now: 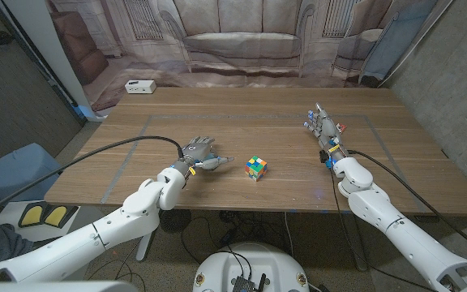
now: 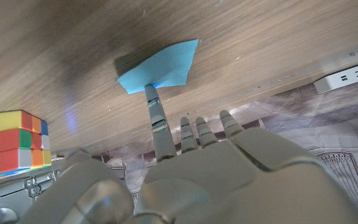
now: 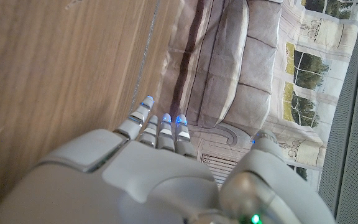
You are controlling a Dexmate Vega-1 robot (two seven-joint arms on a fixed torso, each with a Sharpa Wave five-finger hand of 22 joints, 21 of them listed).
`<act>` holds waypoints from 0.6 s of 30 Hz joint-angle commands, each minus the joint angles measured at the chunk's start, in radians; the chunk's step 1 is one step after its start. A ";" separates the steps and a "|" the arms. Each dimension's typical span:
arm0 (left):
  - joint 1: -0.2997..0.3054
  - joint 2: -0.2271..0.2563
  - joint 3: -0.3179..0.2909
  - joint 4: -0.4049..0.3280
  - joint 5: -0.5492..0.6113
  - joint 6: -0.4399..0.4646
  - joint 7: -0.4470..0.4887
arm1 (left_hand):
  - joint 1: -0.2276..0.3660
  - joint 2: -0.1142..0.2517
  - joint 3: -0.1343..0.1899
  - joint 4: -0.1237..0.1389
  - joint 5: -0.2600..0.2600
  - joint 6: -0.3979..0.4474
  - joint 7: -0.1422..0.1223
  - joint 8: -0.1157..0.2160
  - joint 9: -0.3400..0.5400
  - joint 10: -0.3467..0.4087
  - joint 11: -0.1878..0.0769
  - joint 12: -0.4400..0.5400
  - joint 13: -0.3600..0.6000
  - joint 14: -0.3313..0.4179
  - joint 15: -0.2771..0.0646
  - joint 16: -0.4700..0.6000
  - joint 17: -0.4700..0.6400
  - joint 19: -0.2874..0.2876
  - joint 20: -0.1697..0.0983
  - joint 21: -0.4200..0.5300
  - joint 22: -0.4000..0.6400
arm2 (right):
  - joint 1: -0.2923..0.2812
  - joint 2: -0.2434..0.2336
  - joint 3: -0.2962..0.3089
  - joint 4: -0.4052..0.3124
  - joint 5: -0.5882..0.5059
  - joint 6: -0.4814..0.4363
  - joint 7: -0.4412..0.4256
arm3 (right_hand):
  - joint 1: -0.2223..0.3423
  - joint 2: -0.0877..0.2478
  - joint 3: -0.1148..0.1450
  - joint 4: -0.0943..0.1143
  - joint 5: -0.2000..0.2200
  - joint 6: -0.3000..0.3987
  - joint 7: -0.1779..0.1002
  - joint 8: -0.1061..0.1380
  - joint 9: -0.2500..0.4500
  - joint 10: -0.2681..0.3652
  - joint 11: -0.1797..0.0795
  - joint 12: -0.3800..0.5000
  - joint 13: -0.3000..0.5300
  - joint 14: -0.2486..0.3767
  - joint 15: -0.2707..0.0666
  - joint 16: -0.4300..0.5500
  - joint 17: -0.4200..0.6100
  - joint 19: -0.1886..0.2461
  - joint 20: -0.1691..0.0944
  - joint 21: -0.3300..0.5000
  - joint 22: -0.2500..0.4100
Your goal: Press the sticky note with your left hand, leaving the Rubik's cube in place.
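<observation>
1. Blue sticky note (image 2: 159, 67) lies on the wooden table (image 1: 242, 130) under the left hand (image 1: 198, 153); one extended finger (image 2: 157, 113) reaches its edge, apparently touching, other fingers shorter of it. Hand holds nothing.
2. Advice: press straight down, no sideways drag. Rubik's cube (image 1: 256, 167) sits just beside.
3. Right hand (image 1: 323, 127) waits well apart, fingers extended together, empty.
4. Sofa-print backdrop (image 1: 242, 40) behind; white power strip (image 1: 139, 86) at far edge.

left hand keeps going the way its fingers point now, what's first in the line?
The blue sticky note: in the left wrist view one finger of the left hand already reaches its near edge, apparently touching. The Rubik's cube sits off to the side, seemingly out of that line.
</observation>
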 commanded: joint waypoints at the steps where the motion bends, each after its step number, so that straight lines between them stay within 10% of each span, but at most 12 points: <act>1: -0.002 0.001 0.003 0.003 -0.005 0.009 0.000 | 0.008 0.008 0.003 -0.003 0.001 0.000 -0.003 0.000 0.002 -0.004 0.002 0.003 0.002 -0.001 0.003 0.002 0.003 0.000 0.007 0.001 0.004 | 0.002 -0.006 0.000 -0.005 -0.004 -0.005 -0.001 | -0.005 0.004 -0.001 -0.006 -0.002 0.004 -0.004 -0.002 0.002 0.005 0.003 -0.001 0.002 0.007 0.004 0.000 0.003 0.008 0.005 -0.003 0.003; 18: 0.010 0.019 -0.009 -0.006 -0.023 0.022 0.004 | 0.012 0.009 0.002 -0.006 -0.001 0.009 0.000 0.003 0.002 -0.003 0.002 0.004 0.002 0.000 0.002 0.003 0.003 0.002 0.008 0.001 0.004 | 0.008 -0.002 -0.004 -0.002 -0.006 -0.009 -0.002 | -0.005 0.005 -0.002 -0.007 -0.001 0.003 -0.003 -0.003 0.002 0.005 0.002 -0.001 0.002 0.007 0.004 0.000 0.003 0.008 0.005 -0.006 0.003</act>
